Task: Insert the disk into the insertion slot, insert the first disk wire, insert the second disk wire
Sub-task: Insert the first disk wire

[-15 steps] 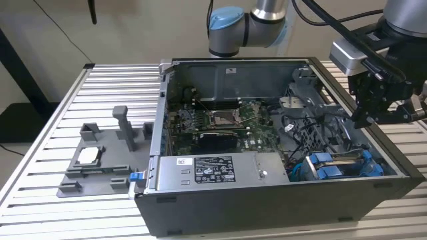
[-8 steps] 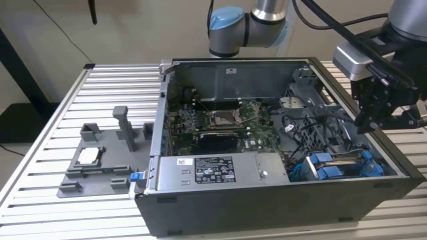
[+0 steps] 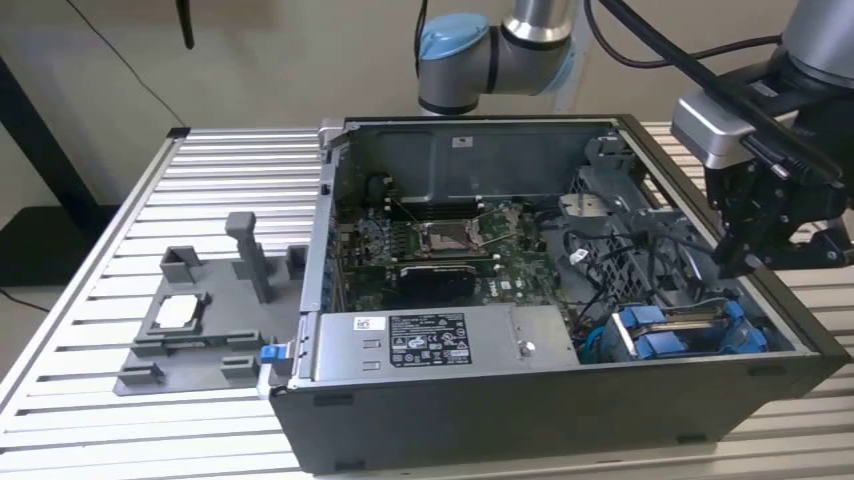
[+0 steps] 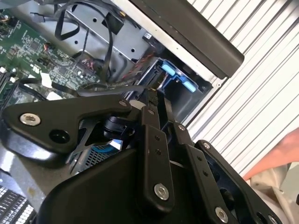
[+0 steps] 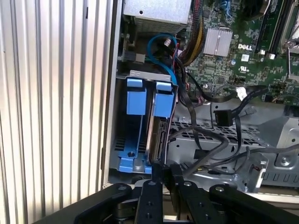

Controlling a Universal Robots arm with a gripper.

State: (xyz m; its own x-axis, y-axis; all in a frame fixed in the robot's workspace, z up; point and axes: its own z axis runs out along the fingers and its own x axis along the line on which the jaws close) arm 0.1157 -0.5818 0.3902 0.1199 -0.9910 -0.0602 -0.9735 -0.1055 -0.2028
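Disk (image 5: 157, 136), edge-on, silver-grey, bright blue carrier (image 5: 164, 100), inside insertion slot (image 5: 140, 74)

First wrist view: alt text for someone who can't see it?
The gripper hangs at the edge of the blue-framed disk, which sits in the slot. Loose black cables lie beside it, with the motherboard beyond.

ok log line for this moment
disk in insertion slot | claw close to disk's exposed edge | black cables lying beside slot
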